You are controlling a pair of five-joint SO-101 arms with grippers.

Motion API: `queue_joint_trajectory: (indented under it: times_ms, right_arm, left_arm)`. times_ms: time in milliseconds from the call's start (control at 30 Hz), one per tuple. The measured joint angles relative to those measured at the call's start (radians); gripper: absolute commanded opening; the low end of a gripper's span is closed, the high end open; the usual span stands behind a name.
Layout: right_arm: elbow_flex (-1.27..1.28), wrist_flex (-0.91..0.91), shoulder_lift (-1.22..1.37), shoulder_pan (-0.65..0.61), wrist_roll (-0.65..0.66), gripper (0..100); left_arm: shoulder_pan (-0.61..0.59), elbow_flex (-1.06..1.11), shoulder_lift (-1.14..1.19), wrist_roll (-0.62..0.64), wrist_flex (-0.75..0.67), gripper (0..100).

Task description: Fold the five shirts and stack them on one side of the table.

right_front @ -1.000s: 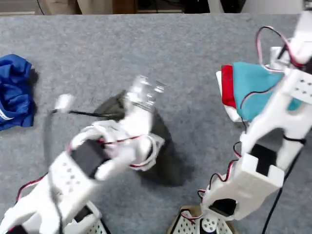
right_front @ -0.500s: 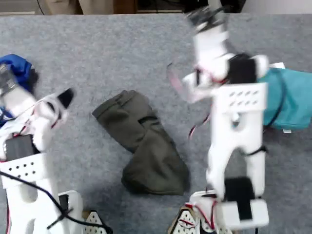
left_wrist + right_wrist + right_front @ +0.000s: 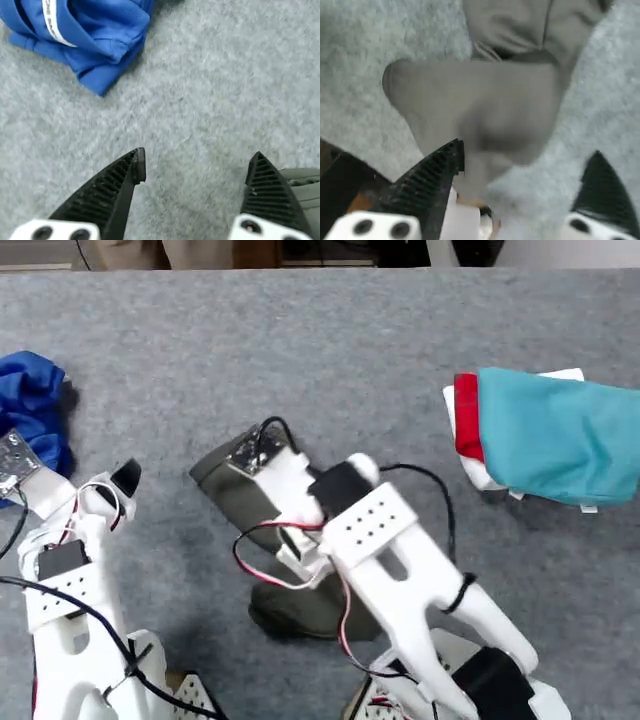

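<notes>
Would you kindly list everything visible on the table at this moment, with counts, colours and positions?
Table: one, grey, under everything.
Blue shirt: one, blue, crumpled at the left edge in the high view.
Olive shirt: one, dark olive, rumpled mid-table, beneath the right arm.
Teal shirt: one, teal, folded, top of the stack at the right edge.
Red shirt: one, red, folded, under the teal shirt.
White garment: one, white, bottom of the stack, edges peeking out.
Left tool: one, black-tipped, open, above bare table between the blue and olive shirts.
Right tool: one, black-tipped, open, over the olive shirt.
</notes>
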Motion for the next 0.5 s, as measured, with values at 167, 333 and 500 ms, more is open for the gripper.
queue_joint_trajectory:
  times_ms: [167, 333, 500]
  right_arm:
    - [0.072, -0.192, 0.126, 0.012, -0.028, 1.9]
    - [0.012, -0.292, 0.301, 0.192, 0.061, 0.9]
    - [-0.210, -0.293, 0.466, 0.437, 0.184, 0.5]
  left_arm:
    - [0.000, -0.026, 0.147, 0.000, -0.058, 28]
    - [-0.041, -0.157, 0.374, 0.000, -0.069, 28]
    - [-0.074, -0.292, 0.583, 0.000, -0.069, 28]
